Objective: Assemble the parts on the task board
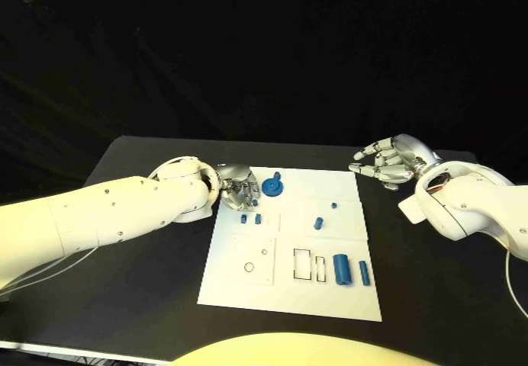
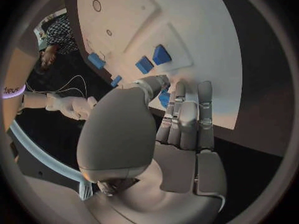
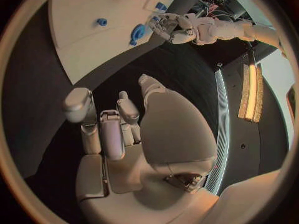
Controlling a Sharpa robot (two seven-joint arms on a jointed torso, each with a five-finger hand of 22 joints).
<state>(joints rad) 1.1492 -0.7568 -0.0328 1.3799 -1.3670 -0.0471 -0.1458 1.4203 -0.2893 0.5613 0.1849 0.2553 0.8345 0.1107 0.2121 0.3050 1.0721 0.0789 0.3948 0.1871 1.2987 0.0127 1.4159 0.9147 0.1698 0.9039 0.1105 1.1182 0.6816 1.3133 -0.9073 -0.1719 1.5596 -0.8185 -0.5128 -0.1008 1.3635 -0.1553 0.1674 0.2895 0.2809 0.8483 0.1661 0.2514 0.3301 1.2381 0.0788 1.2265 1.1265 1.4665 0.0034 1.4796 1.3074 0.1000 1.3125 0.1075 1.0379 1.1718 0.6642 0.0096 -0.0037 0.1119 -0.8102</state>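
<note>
Left hand [image 1: 236, 187] fingers at blue part [image 1: 273, 185], right hand [image 1: 387, 162] spread, empty

Left hand [image 1: 236, 185] with fingers curled downward; right hand [image 1: 387, 162] hovers, fingers loosely apart.

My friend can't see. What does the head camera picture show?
A white task board lies on a black table with small blue parts on it. The left hand reaches over its far corner beside a round blue part; the right hand hovers, empty.

Black table [image 1: 132, 305]; glowing light strip [image 3: 251, 92] beyond table edge.
</note>
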